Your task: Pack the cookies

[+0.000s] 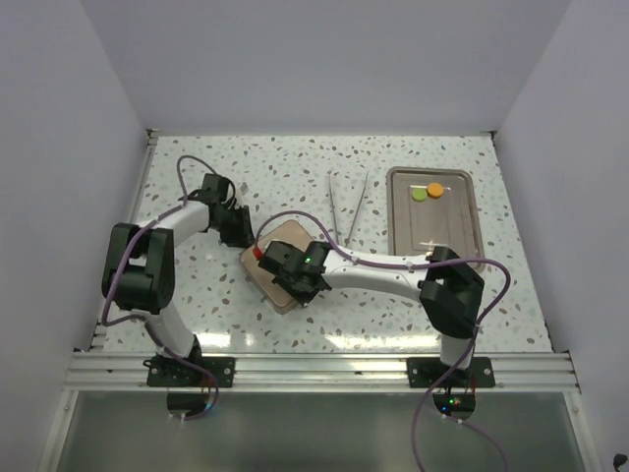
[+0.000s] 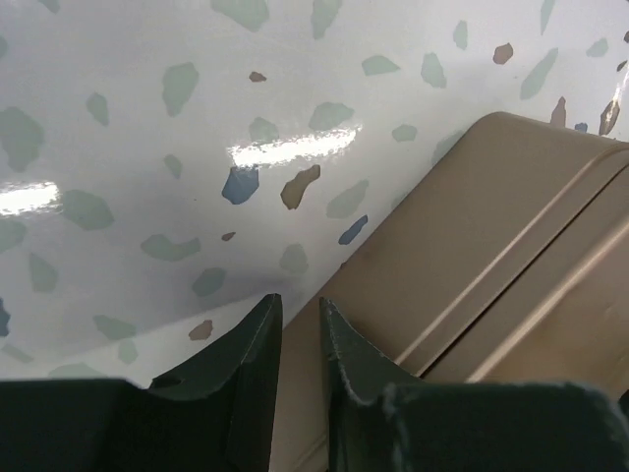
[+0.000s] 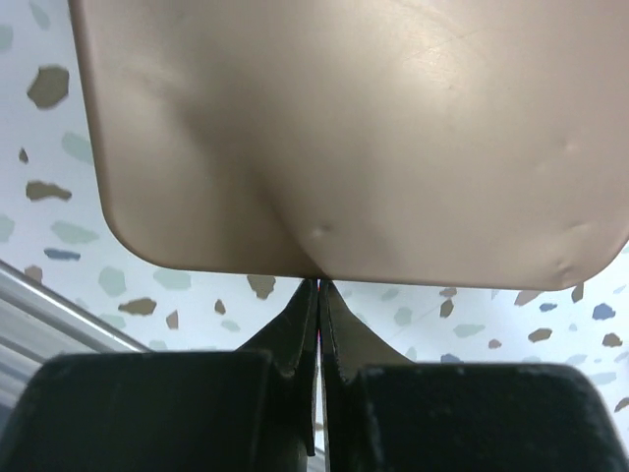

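Cookies (image 1: 419,195), two in sight: one green, and an orange one (image 1: 433,189) just beside it. Both lie at the far end of a metal tray (image 1: 462,231) on the right side of the speckled table (image 1: 295,167), well apart from both grippers.

Tongs (image 1: 358,205): one pair, metal, lying flat on the table just left of the tray with the open ends pointing away from the arms.

Tan box (image 1: 278,239): shallow, with rounded corners. It sits left of the table's centre, turned at an angle to the table edges, and both arms are at it.

Left gripper (image 1: 239,228): low at the box's far left edge. In its wrist view the gripper (image 2: 298,303) shows only a narrow gap between its fingers. One finger is over the table (image 2: 147,147), the other over the box (image 2: 491,226), and the box's edge runs into the gap. I cannot tell whether the edge is actually pinched.

Right gripper (image 1: 303,283): reaches in over the box from the right. In its wrist view the gripper (image 3: 319,282) has its fingers pressed together, with only a thin seam between them. The tips meet the near edge of the box (image 3: 354,128). Whether any rim is caught between them is not visible.
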`<move>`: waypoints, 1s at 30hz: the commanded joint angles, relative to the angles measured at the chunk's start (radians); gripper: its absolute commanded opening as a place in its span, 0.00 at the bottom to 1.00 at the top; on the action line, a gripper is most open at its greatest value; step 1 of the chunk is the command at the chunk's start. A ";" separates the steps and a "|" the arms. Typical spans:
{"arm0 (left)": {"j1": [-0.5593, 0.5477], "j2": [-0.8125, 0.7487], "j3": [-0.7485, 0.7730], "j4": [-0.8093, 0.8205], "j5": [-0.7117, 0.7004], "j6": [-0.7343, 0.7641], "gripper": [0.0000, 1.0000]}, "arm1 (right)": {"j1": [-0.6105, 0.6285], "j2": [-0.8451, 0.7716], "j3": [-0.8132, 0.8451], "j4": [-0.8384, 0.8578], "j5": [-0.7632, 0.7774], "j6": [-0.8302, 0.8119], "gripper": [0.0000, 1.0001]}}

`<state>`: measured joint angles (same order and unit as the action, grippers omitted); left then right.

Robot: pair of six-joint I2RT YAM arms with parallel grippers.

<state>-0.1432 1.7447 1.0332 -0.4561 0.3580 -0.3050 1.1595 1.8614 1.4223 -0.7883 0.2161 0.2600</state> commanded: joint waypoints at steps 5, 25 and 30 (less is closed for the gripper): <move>0.005 -0.183 0.157 -0.134 -0.181 -0.022 0.11 | -0.014 -0.047 -0.002 0.116 0.072 -0.010 0.00; -0.045 -0.608 -0.130 -0.064 -0.033 -0.111 0.00 | -0.058 0.009 0.156 0.064 0.048 -0.028 0.00; -0.045 -0.637 -0.072 -0.099 -0.048 -0.103 0.00 | -0.060 -0.063 0.170 0.020 0.065 -0.019 0.00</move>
<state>-0.1860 1.1484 0.9039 -0.5720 0.2974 -0.3912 1.0977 1.8622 1.5616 -0.7380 0.2501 0.2455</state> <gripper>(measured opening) 0.015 0.007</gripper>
